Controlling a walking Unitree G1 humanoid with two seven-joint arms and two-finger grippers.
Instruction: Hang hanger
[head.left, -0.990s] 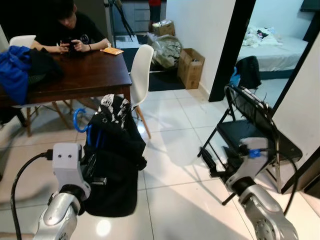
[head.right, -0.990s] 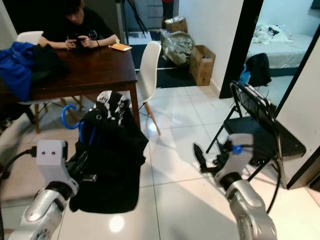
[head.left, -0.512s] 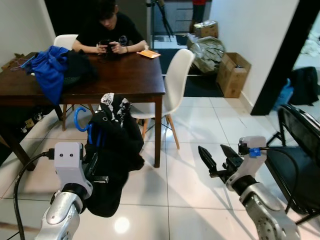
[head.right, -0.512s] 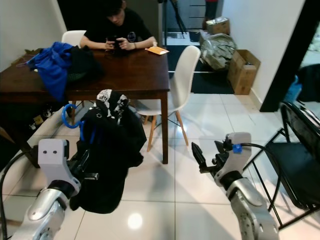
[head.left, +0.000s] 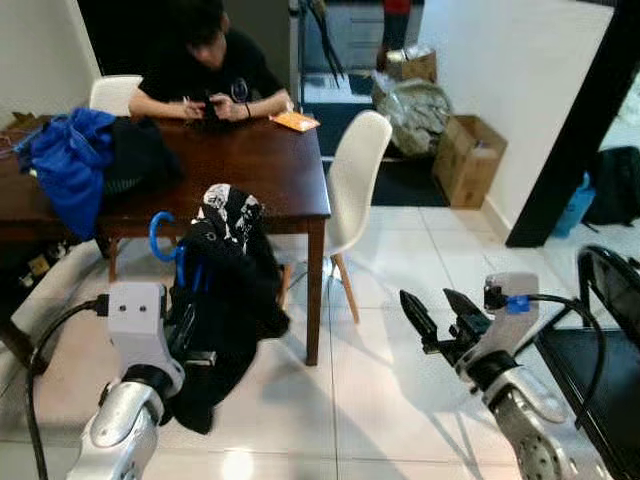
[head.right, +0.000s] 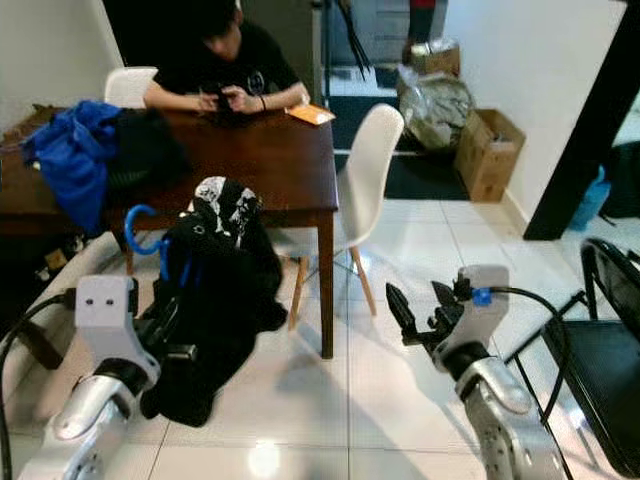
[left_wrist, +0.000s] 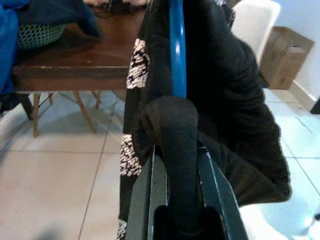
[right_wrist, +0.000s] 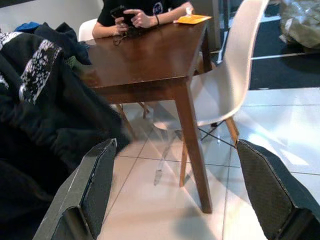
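Note:
A blue hanger (head.left: 163, 236) with a curved hook carries a black garment (head.left: 225, 300) with a black-and-white patterned collar. My left gripper (left_wrist: 176, 200) is shut on the garment-covered hanger and holds it up in front of the dark wooden table (head.left: 250, 170). The blue hanger bar (left_wrist: 177, 55) runs straight up from between the fingers in the left wrist view. My right gripper (head.left: 440, 318) is held out at the right above the floor, open, with nothing between its fingers (right_wrist: 95, 185).
A person (head.left: 205, 65) sits at the far side of the table. A blue and a dark garment (head.left: 70, 170) lie heaped on the table's left end. A white chair (head.left: 355, 180) stands at its right end. Cardboard box (head.left: 466, 160) and bags by the wall; black folding chair (head.left: 610, 330) at right.
The camera has shifted, so the table sits a little lower and nearer the middle. Both grippers keep their pose, the left still holding the hanger with the garment.

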